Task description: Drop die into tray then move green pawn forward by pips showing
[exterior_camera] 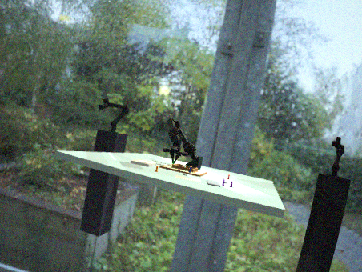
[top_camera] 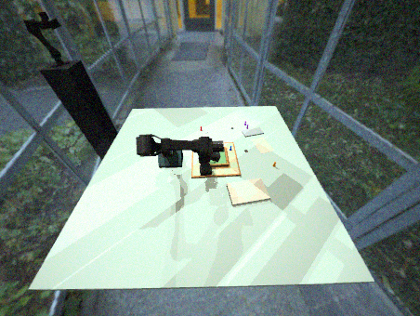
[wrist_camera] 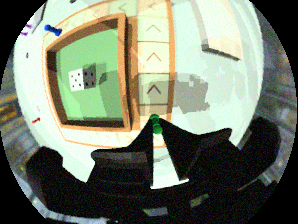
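My gripper (top_camera: 205, 173) (exterior_camera: 174, 162) (wrist_camera: 155, 121) is shut on the green pawn (wrist_camera: 157, 129), which is held between the fingertips over the arrowed side of the board (top_camera: 234, 172) (wrist_camera: 171, 60). Whether its base touches the board cannot be told. The arrows there point up in the wrist view, away from the gripper. The white die (wrist_camera: 76, 80) lies inside the green-floored tray (wrist_camera: 122, 75), left of the gripper in the wrist view. Its bright face shows several black pips. In the top view the arm hides the die and part of the tray.
A blue pawn (top_camera: 230, 148) (exterior_camera: 191, 170) (wrist_camera: 53, 30) stands by the tray's far corner. A beige slab (top_camera: 248, 192) (exterior_camera: 142, 162) (wrist_camera: 216, 27) lies beside the board. An orange pawn (top_camera: 274, 164) (exterior_camera: 156, 169), a red pawn (top_camera: 201, 128) (wrist_camera: 36, 120), purple pawns (top_camera: 245, 124) and a grey slab (top_camera: 253, 133) are farther off.
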`<state>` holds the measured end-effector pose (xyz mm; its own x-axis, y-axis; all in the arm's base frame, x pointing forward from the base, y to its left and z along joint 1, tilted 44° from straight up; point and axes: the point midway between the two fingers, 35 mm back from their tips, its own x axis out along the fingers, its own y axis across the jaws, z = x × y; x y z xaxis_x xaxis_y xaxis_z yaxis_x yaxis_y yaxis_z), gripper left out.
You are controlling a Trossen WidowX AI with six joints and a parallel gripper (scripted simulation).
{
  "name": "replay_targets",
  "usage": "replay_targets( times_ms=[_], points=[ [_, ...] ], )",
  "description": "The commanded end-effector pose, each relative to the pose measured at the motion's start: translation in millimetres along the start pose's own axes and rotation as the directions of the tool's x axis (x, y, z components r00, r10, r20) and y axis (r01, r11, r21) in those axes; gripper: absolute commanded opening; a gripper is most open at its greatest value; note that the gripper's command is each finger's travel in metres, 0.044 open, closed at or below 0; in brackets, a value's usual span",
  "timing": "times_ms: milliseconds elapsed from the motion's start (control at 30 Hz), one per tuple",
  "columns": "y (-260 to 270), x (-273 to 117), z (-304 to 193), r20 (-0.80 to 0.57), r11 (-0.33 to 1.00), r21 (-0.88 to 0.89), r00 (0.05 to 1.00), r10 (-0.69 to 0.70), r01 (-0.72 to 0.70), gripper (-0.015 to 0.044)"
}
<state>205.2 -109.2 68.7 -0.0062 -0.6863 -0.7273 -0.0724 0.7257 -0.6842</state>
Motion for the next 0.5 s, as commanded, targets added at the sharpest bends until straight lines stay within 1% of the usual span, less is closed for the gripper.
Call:
replay_targets(
  times_ms=[0, 33, 67, 367, 467],
  points=[
    [1, 8, -2, -0.009, 1.000, -0.007, 1.000, -0.003, 0.003, 0.0000],
    [1, 9, -2, -0.009, 1.000, -0.007, 1.000, -0.003, 0.003, 0.0000],
    [0, 3, 0, 0.000, 1.000, 0.001, 1.000, 0.000, 0.000, 0.0026],
    [0, 1, 0, 0.000, 1.000, 0.000, 1.000, 0.000, 0.000, 0.0263],
    [1, -28, 1, -0.005, 1.000, -0.004, 1.000, 0.003, -0.003, 0.0341]
  ],
)
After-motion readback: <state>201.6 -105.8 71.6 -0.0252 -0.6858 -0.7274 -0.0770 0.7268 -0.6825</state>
